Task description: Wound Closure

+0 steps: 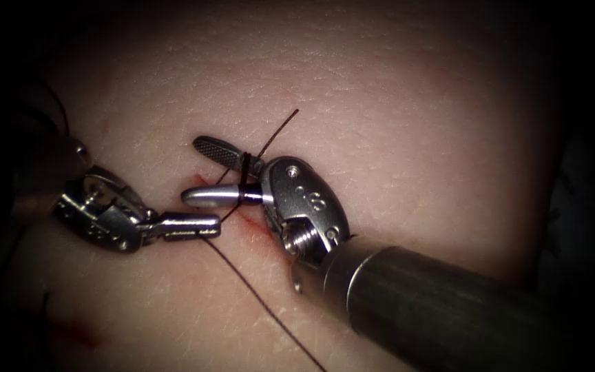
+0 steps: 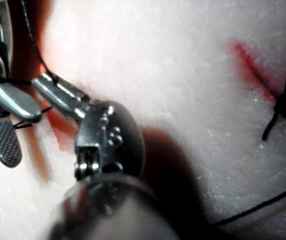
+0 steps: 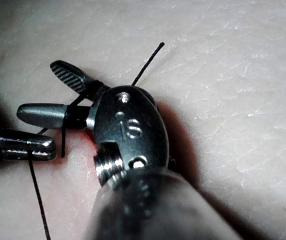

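The right hand (image 1: 204,172) gapes wide over the cut (image 1: 246,219), thread (image 1: 245,167) looped around both jaws, gripping nothing. The left hand (image 1: 208,224) is clamped on the thread beside it. No needle can be made out.

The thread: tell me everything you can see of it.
The thread is thin, dark and looks braided. It is wound around both open jaws of the right claw, near their base, over the cut. A short free end sticks up past that claw to the right of the cut. Another strand runs from the shut left claw, which seems to grip it, down across the tissue. In the left wrist view a knotted stitch sits on another cut.
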You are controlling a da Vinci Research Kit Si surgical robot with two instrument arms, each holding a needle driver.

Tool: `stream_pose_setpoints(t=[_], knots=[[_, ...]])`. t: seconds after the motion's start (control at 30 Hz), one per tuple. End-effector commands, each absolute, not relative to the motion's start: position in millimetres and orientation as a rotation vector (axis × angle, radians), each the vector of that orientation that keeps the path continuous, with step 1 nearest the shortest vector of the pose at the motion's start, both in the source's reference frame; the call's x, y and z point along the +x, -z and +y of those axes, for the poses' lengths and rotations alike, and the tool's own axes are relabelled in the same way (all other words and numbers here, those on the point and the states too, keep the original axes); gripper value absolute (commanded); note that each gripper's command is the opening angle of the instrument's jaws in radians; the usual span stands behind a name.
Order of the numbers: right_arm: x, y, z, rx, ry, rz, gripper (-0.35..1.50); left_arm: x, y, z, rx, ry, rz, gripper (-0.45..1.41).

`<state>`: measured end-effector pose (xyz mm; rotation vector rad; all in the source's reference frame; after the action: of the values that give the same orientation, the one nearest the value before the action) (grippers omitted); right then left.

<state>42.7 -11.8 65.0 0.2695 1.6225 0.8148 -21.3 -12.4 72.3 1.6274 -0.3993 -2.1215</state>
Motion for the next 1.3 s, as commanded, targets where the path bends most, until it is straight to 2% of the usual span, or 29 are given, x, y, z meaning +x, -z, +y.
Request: stream_pose_setpoints(t=[0.03,0.4,0.8,1.3], knots=[[43.6,-65.8,-13.0,0.251,-0.796,1.593,0.78,-22.0,-72.5,-13.1,1.629,2.127,-0.397,-0.45],[42.2,-65.7,-14.0,0.184,-0.796,1.512,0.78,-23.4,-70.7,-12.4,1.627,2.146,-0.394,-0.45],[38.6,-66.1,-14.2,0.087,-0.876,1.505,0.76,-24.0,-72.9,-10.7,1.629,2.15,-0.398,-0.45],[36.8,-67.5,-13.4,0.077,-1.002,1.454,0.78,-24.8,-73.3,-9.0,1.635,2.163,-0.394,-0.45]])
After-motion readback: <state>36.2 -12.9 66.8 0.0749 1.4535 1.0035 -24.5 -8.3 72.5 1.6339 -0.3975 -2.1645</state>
